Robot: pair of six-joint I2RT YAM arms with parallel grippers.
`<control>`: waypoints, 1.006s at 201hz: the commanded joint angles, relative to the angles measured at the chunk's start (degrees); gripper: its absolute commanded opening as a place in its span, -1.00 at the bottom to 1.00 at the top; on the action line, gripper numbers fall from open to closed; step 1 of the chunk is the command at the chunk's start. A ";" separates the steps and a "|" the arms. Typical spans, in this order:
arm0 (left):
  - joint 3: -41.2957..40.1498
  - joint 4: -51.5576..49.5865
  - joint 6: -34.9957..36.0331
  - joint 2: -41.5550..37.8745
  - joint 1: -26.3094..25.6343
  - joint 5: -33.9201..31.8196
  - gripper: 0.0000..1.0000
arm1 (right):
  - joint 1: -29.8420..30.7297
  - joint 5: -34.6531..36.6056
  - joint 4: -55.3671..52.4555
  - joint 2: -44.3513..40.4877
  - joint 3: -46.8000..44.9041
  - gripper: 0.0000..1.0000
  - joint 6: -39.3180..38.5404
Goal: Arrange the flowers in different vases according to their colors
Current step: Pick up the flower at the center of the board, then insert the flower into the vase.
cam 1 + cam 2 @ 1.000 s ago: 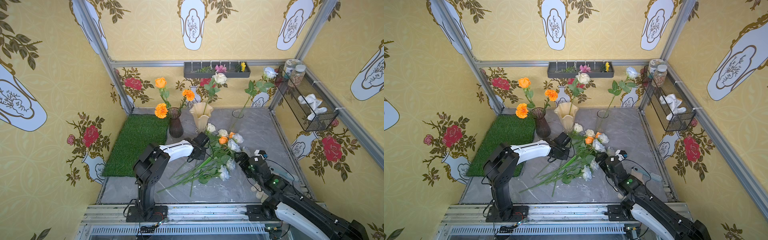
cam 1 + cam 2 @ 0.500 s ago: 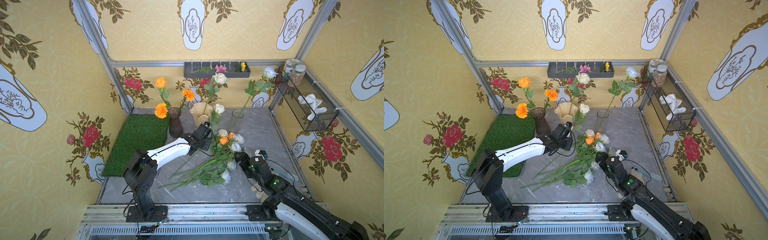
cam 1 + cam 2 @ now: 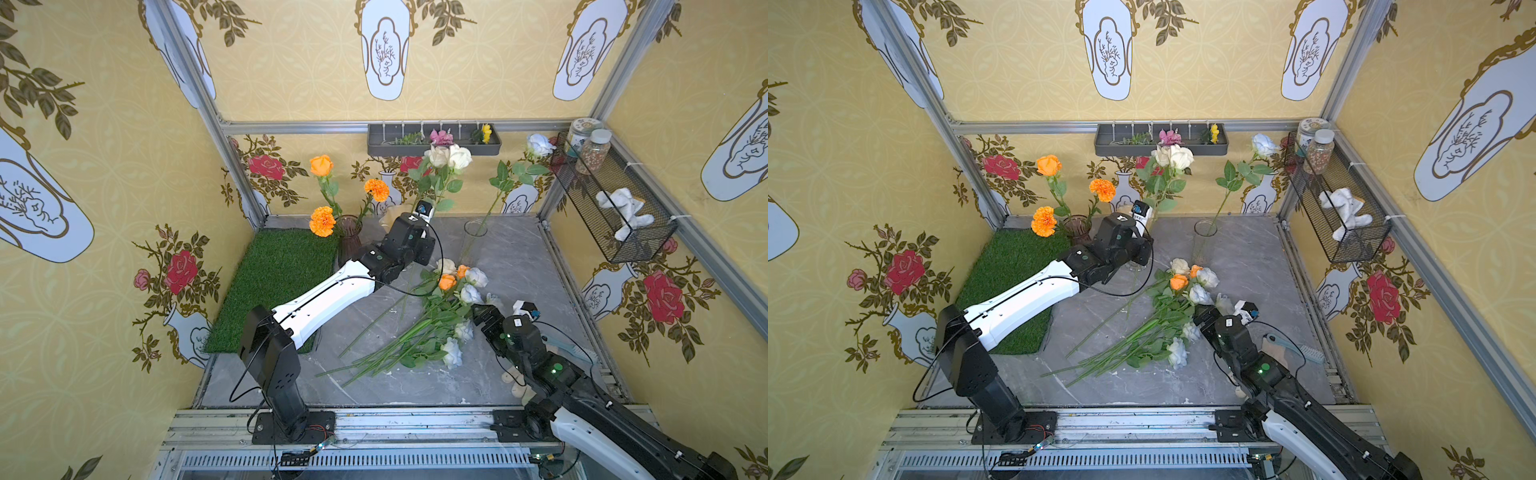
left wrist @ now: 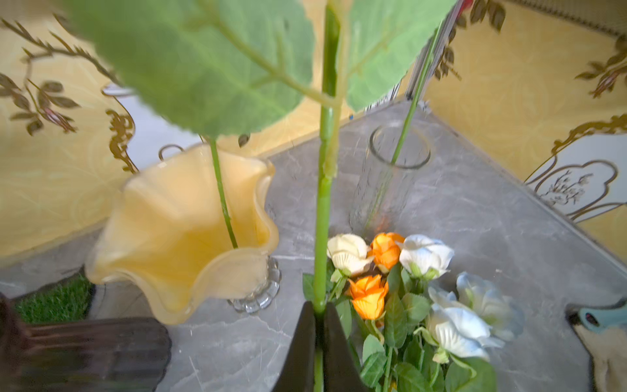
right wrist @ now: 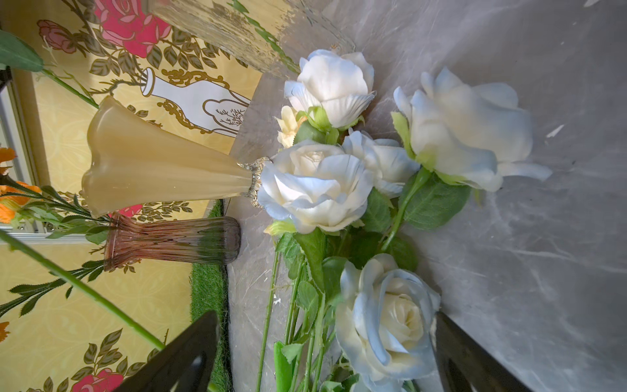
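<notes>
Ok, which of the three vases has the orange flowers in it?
The dark purple ribbed glass vase beside the green grass mat; the cream ruffled-rim vase and the clear glass cylinder hold nothing orange.

The cream ruffled-rim vase (image 4: 152,220) stands at the back of the grey marble tabletop (image 3: 519,266), one stem (image 4: 222,197) in it. Just left of this vase stands the dark purple ribbed glass vase (image 3: 348,243), beside the green artificial-grass mat (image 3: 274,282). To its right, apart, is the clear glass cylinder vase (image 3: 473,235). A long-stemmed cream-white rose (image 4: 322,203) is held upright in the left gripper beside the cream vase's rim, outside it. In front lies a heap of loose long-stemmed flowers (image 3: 428,328).
</notes>
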 commanded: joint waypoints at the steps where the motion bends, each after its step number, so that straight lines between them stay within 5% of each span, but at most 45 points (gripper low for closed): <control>1: 1.00 4.14 3.48 -2.17 0.12 -2.01 -1.00 | 0.03 1.58 2.07 -0.65 -0.57 0.95 -0.51; 64: 11.76 6.04 9.66 -1.95 3.71 -3.41 -1.00 | 0.11 3.27 2.23 -3.46 -1.62 0.95 -0.95; 202: 27.60 19.56 3.46 12.80 14.93 7.93 -1.00 | 0.08 2.74 5.78 -2.19 -2.59 0.95 -2.10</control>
